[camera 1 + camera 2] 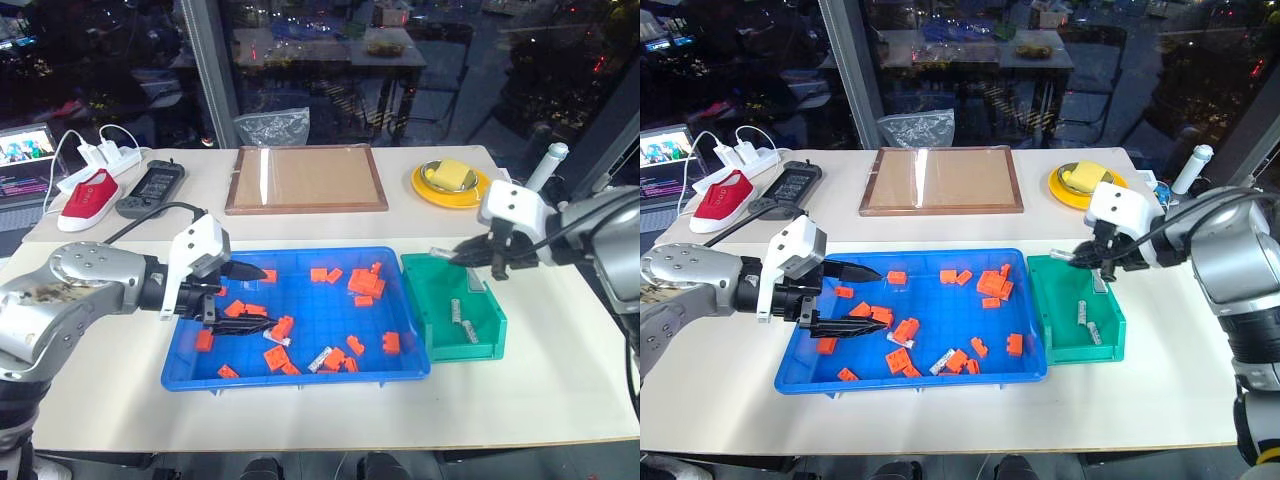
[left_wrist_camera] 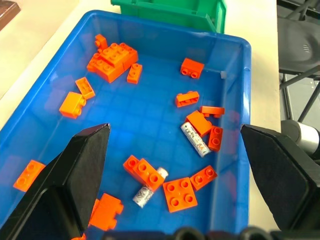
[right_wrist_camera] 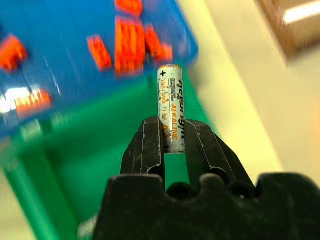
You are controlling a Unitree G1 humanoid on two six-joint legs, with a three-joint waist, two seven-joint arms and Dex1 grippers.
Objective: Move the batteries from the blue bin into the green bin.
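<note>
— Left of the blue bin (image 1: 300, 375), what do you see?
— At the table's far left edge sit a laptop (image 1: 25, 160), a white power strip (image 1: 100, 160), a red shoe (image 1: 88, 198) and a black handheld device (image 1: 150, 188). Closer to the blue bin, the left gripper (image 1: 255, 298) reaches in over its left end, with its two black fingers spread wide apart and nothing between them.

— And inside the blue bin?
— Orange blocks (image 1: 365, 282) lie scattered across its floor. Among them lie two batteries: one battery (image 2: 195, 139) rests against a few blocks towards the end nearest the green bin, and a second battery (image 2: 148, 187) lies partly under a block closer to the left gripper.

— Behind the blue bin?
— A brown wooden tray (image 1: 306, 180) lies flat on the table.

— To the right of the blue bin?
— The green bin (image 1: 452, 325) stands just beside it, with two batteries (image 1: 462, 320) already on its floor. The right gripper (image 1: 462, 257) hangs above the green bin's far edge, its fingers clamped on a held battery (image 3: 170, 115), which sticks out past the fingertips with its plus end outward.

— Anything beyond the green bin?
— A yellow plate (image 1: 450, 185) carrying a yellow object, behind the green bin.
</note>
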